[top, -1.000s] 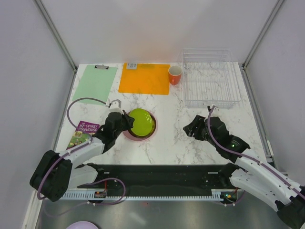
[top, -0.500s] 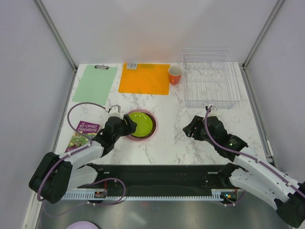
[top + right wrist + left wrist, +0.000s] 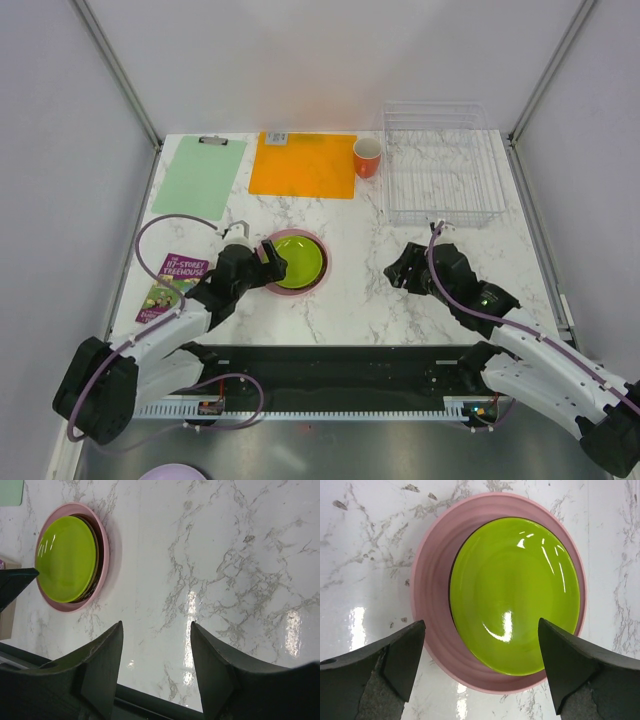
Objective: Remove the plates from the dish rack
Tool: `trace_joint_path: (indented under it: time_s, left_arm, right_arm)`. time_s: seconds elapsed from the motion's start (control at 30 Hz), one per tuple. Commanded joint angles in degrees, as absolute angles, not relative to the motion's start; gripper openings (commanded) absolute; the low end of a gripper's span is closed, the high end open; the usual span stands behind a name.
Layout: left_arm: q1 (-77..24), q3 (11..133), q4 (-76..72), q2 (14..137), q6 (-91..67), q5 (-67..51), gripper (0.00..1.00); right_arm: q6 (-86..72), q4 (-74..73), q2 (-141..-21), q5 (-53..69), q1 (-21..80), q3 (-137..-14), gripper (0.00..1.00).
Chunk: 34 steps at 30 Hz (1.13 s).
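The lime green plate [image 3: 515, 590] lay on a dark brown plate on the pink plate [image 3: 432, 585], with the left tool [image 3: 480, 630] spread above it. Right of the pink plate, the right tool [image 3: 156, 630] hung spread, holding nothing.

Table: you are looking at a white marble-veined table [image 3: 360, 290]; it is carrying everything listed here
Mat: an orange mat [image 3: 303, 165] is lying flat at the far edge; a small white card [image 3: 276, 138] is sitting on its far left corner
Cup: an orange cup [image 3: 367, 157] is standing upright just beside the mat's right edge
Clipboard: a pale green clipboard [image 3: 199, 176] is lying left of the mat, its clip pointing away from you
Book: a purple-and-green book [image 3: 172, 280] is lying near the left edge; you are seeing only part of its cover
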<state>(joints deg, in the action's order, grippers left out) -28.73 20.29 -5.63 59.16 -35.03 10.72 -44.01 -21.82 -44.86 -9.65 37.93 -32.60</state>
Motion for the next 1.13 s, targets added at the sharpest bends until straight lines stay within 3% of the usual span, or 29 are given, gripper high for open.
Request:
trace_joint_path:
  time_s: [0.0,0.3,0.5,0.67,1.1]
  left_arm:
    - [-28.7,25.3,3.0,53.2,-32.0,14.8,1.0]
    - [-28.9,38.2,18.0,45.9,-22.9,19.5,1.0]
    - [-28.9,42.5,20.7,35.2,-19.6,19.9,1.0]
    - [-28.9,45.2,22.7,31.4,-15.8,21.6,1.0]
    - [-28.9,45.4,22.3,30.8,-13.3,25.1,1.0]
  right_arm:
    - [-40.9,-22.8,-45.5,-13.7,38.1,-34.3,0.64]
    - [-29.5,-26.1,-51.4,-24.9,38.1,-43.9,0.64]
    - [-21.4,-26.5,-54.6,-38.7,38.1,-48.9,0.64]
    - [-16.3,-23.0,-55.5,-50.1,38.1,-48.3,0.64]
    - [-9.9,-6.3,-48.0,-57.5,38.1,-38.7,0.69]
